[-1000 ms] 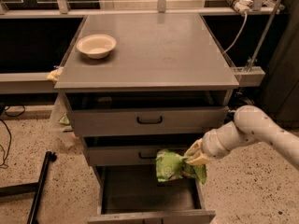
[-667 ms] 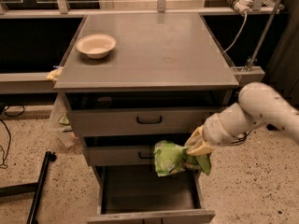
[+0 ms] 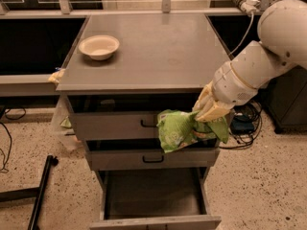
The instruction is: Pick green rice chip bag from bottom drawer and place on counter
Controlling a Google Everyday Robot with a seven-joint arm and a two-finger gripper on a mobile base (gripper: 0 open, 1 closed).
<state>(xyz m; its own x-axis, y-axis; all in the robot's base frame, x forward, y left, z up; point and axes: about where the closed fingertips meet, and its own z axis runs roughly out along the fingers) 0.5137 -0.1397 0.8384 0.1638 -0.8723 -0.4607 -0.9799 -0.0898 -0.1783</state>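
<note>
We see the gripper (image 3: 205, 115) right of centre, its pale fingers clamped on the green bag (image 3: 176, 129), which hangs before the two upper drawers (image 3: 115, 126), apparently clear of them. Below, the bottom drawer (image 3: 153, 195) stands open. Above, the grey counter (image 3: 158, 51) carries a white bowl (image 3: 99, 47) at upper left. Speckled floor (image 3: 268, 176) lies all round.
</note>
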